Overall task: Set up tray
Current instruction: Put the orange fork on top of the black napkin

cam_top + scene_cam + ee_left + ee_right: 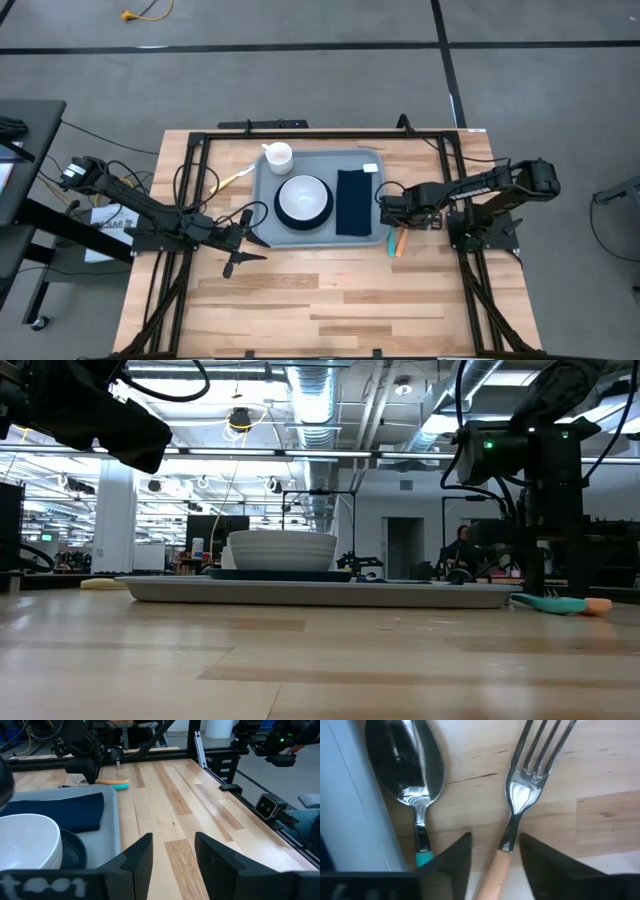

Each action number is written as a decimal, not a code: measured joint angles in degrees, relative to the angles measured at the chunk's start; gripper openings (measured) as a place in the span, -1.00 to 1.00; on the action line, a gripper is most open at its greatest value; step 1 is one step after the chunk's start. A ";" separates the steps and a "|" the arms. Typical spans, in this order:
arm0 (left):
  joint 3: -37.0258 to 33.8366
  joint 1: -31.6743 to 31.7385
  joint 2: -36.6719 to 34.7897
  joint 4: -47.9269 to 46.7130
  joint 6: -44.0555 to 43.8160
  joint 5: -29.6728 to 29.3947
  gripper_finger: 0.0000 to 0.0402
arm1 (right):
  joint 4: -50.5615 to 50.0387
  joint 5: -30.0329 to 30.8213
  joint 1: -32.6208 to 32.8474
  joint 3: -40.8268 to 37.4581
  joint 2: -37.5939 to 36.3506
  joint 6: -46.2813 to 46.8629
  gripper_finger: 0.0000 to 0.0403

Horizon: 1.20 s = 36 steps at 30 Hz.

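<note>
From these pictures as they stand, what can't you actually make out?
- Right wrist view: fork and spoon handles, cut off by the right gripper fingers.
- Low view: what the tray holds behind the bowl; rim and bowl hide it.
- High view: whether those fingers touch the fork; too small.

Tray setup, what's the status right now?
Right tool low on the table, fingers astride the fork, spoon alongside. Left tool open, idle beside tray. Bowl, cloth, cup aboard.
</note>
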 joint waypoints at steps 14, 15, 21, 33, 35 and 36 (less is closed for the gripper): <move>0.00 0.00 0.02 0.04 0.04 0.00 -0.33 | -0.61 0.34 0.02 0.07 0.00 0.53 -0.84; 0.00 0.02 0.02 0.04 0.02 0.00 -0.33 | -0.61 0.35 0.01 0.07 0.02 0.53 -0.83; 0.00 0.02 0.02 0.04 0.04 -0.01 -0.33 | -0.41 0.97 0.08 0.07 0.00 -0.60 -0.95; 0.00 0.01 0.02 0.11 0.05 -0.02 -0.33 | -7.97 2.51 0.68 3.51 0.52 -1.99 -0.97; 0.00 0.02 0.02 0.17 0.04 -0.01 -0.33 | -9.02 2.58 0.18 5.75 0.45 -2.61 -0.98; 0.00 0.00 0.00 0.23 0.06 -0.02 -0.33 | -9.96 2.70 -0.14 6.53 0.35 -3.14 -0.97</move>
